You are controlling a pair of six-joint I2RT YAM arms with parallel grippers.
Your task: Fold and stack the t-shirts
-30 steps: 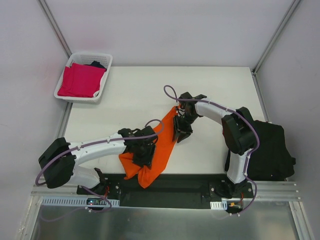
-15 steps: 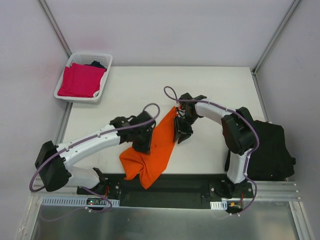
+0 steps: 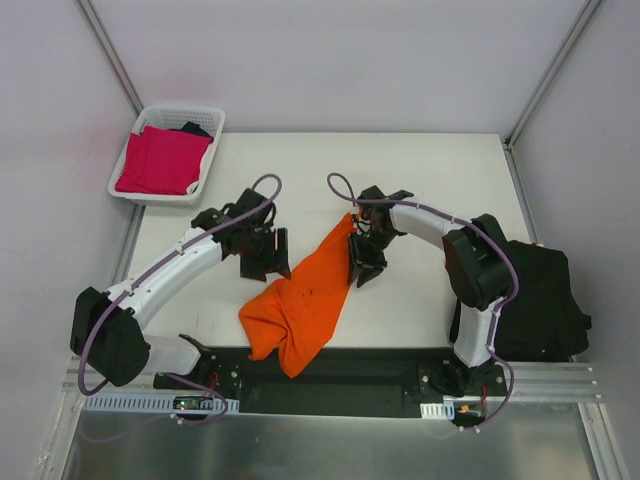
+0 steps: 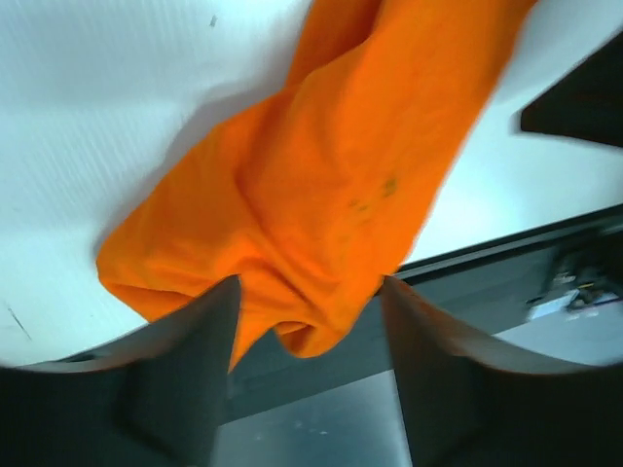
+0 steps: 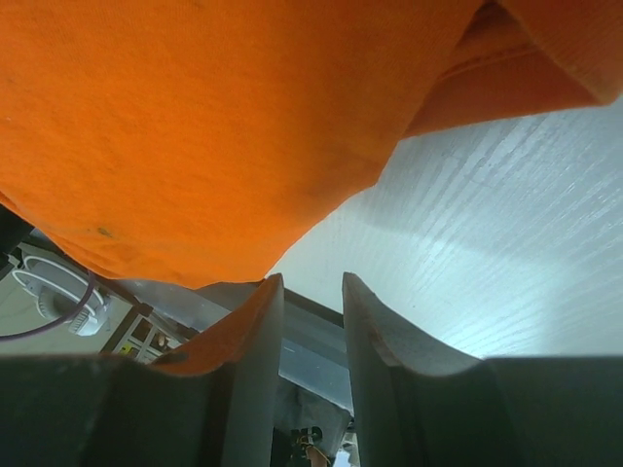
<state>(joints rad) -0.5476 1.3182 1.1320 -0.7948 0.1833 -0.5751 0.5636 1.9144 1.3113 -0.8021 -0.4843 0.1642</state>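
Note:
The bright orange t-shirt lies crumpled and stretched diagonally on the table, its lower end hanging over the near edge. My left gripper hovers just left of it, open with nothing between the fingers; in the left wrist view the orange t-shirt lies beyond the left gripper. My right gripper sits at the shirt's upper right end. In the right wrist view the right gripper shows a narrow empty gap, and the orange t-shirt reaches only the left fingertip.
A white basket at the back left holds a magenta-pink t-shirt with a black one behind it. More black t-shirts are heaped beyond the table's right edge. The white table ends at a dark rail in front.
My left gripper shut on the shirt's left part, then opened and drew back up and left, off the cloth. The shirt now lies uncovered and flatter. The right arm has not moved.

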